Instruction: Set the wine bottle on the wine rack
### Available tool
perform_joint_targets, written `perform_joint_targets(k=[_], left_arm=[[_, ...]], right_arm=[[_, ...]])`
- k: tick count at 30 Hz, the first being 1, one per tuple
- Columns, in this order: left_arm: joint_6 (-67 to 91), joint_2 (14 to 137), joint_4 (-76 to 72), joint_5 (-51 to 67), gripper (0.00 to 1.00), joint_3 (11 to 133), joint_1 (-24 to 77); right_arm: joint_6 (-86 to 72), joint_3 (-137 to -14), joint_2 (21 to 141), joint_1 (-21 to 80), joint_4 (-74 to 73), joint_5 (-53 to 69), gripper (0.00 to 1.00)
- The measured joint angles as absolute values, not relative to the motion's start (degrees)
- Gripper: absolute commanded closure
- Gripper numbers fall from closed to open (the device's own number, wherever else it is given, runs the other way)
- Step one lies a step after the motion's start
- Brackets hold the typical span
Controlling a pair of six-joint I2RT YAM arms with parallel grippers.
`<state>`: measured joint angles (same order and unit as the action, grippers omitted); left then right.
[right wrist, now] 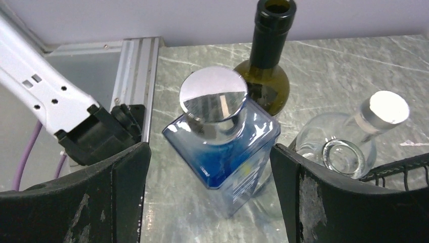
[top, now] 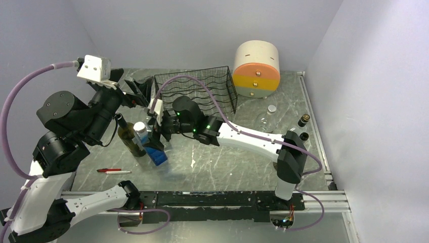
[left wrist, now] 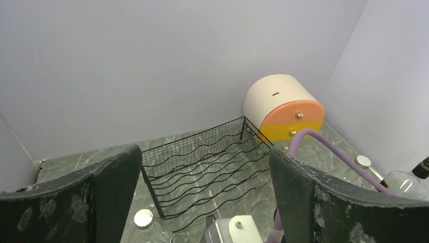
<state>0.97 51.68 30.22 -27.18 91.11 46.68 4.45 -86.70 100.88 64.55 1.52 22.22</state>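
One wine rack (top: pixel 197 91) — one drawer unit (top: pixel 257 68), two pens (top: pixel 114 171).

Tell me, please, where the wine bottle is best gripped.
Likely by its slim neck, from the left: the wine bottle stands upright, with the blue bottle and clear bottle crowding its body on the right.

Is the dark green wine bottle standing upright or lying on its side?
Upright: the wine bottle stands on the table, neck pointing up, beside the blue bottle.

No writing can be read on anything.
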Motion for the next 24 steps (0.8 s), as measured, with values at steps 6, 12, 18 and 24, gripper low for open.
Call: perform_joint_targets(k=[6, 12, 18, 24], left_arm=[[0.6, 51.53, 29.78, -26.74, 0.0, 91.0, 46.68], [0.47, 51.55, 29.78, -26.76, 0.0, 91.0, 46.68], [-0.51, 51.64, 29.78, -27.64, 0.0, 91.0, 46.68], [-1.93, 51.03, 29.3, -29.95, 0.0, 90.7, 46.68]], right_arm=[[5.32, -86.67, 101.21, 64.51, 0.71, 24.05, 0.06], [1.89, -86.13, 101.19, 64.73, 2.74, 18.7, 0.06], [-4.64, -84.66, 100.68, 66.08, 3.62, 8.29, 0.06], [-13.76, -84.6, 99.0, 68.31, 1.54, -0.58, 0.08]])
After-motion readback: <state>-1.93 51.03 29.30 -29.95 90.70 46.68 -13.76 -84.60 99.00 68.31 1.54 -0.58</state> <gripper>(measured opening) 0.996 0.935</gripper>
